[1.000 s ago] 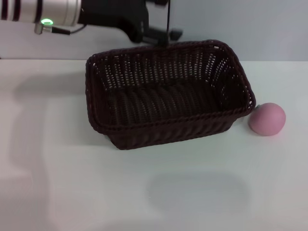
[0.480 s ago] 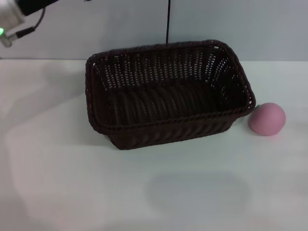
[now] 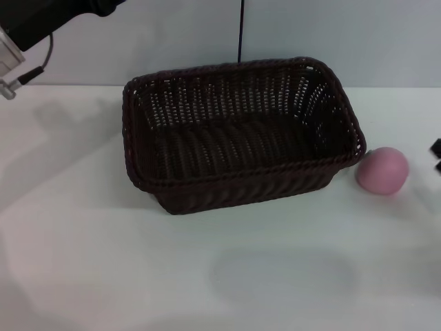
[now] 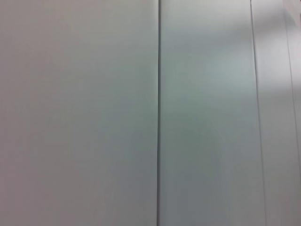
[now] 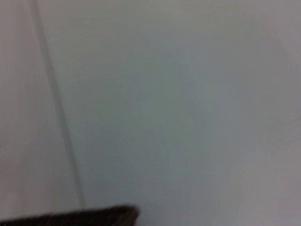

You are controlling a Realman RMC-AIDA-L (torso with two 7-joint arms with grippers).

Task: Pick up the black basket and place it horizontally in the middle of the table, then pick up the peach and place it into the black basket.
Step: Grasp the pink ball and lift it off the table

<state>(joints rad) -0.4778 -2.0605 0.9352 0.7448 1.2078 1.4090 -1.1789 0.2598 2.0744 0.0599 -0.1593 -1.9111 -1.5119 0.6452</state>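
The black basket stands upright and empty in the middle of the white table, its long side running left to right. The pink peach lies on the table just off the basket's right end, close to its corner. Two black fingertips of my right gripper show at the right edge of the head view, spread apart and empty, a little right of the peach. Part of my left arm shows at the top left corner; its gripper is out of view. The left wrist view shows only a pale wall.
A thin dark seam runs down the wall behind the basket. A dark strip lies along one edge of the right wrist view; I cannot tell what it is.
My left arm has drawn back from behind the basket toward the top left corner, and its gripper has left the view. My right gripper's fingertips have come in at the right edge. Basket and peach have not moved.
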